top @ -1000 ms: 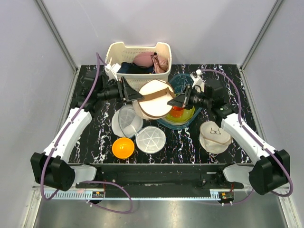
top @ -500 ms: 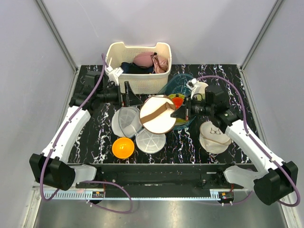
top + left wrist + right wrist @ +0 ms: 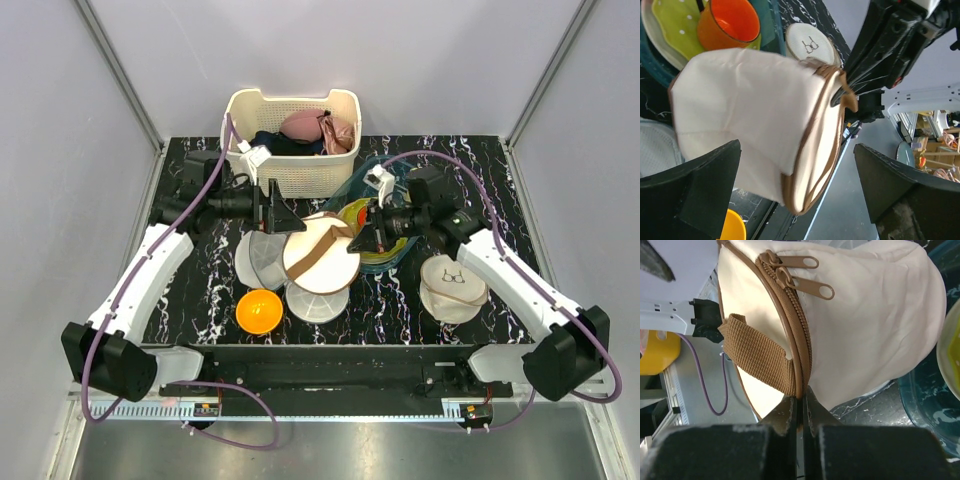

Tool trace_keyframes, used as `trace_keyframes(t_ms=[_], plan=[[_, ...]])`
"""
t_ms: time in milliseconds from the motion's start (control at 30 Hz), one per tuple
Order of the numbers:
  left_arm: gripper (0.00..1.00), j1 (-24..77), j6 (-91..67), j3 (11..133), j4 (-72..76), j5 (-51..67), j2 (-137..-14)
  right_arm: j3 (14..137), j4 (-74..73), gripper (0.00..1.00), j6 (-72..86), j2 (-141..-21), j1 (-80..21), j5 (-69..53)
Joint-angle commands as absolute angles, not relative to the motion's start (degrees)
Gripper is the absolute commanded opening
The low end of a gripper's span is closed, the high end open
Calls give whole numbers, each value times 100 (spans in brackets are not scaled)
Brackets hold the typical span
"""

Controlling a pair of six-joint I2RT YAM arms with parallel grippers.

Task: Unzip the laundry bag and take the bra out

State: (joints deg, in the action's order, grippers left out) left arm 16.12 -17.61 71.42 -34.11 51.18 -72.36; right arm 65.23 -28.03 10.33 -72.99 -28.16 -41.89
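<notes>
Two grippers flank the laundry bag (image 3: 322, 258).
Right gripper (image 3: 801, 392) pinches its brown band, left gripper (image 3: 285, 212) spread wide; mesh domes (image 3: 262, 258) crowd its near-left.

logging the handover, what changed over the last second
The right gripper carried the laundry bag toward the near edge, away from the basket, fingers shut on its zipper band. The left gripper now stands open, apart from it. Basket and orange bowl stayed put.
</notes>
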Motion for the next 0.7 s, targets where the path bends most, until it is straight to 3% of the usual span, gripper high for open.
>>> trace_keyframes(t_ms=[0,33,100,133,167,267,333,367,467,500,533,600,633,667], plan=[[99,1871,-1714,7356,-2953,5485,-7207,6978,-3007,0,799,-7532,-3067,-3956],[97,2029,-1705,7356,-2953,5415,-7259,6970,-2901,0,965,-7550,-3076,-3842],[83,2127,-1670,7295,-3015,5318,-7312,6944,-2665,0,1115,-7541,-3094,-3701],[61,2127,-1687,7251,-3015,5265,-7347,6917,-2576,0,1221,-7498,-3102,-3587],[50,2127,-1740,7199,-2989,5204,-7348,6830,-2479,0,1265,-7445,-3103,-3516],[33,2127,-1854,7067,-2857,5159,-7418,6584,-2119,0,1441,-7199,-3094,-3366],[43,2127,-1898,7031,-2760,5256,-7470,6469,-1882,0,1503,-7024,-3094,-3418],[65,2127,-1916,7049,-2725,5273,-7532,6382,-1829,0,1520,-6988,-3094,-3436],[66,2127,-2065,7066,-2506,5361,-7602,6293,-1784,0,1503,-6952,-3094,-3489],[24,2127,-2126,7040,-2418,5483,-7629,6284,-1784,0,1494,-6970,-3094,-3489],[6,2127,-2170,7031,-2347,5484,-7638,6284,-1793,0,1520,-7013,-3102,-3420],[0,2127,-2311,7031,-2276,5223,-7629,6319,-1819,0,1617,-7049,-3103,-3270],[0,2118,-2346,7040,-2285,5099,-7620,6363,-1854,27,1774,-7101,-3111,-3000],[0,2109,-2434,7057,-2320,4941,-7603,6450,-1907,45,1836,-7119,-3094,-2858]])
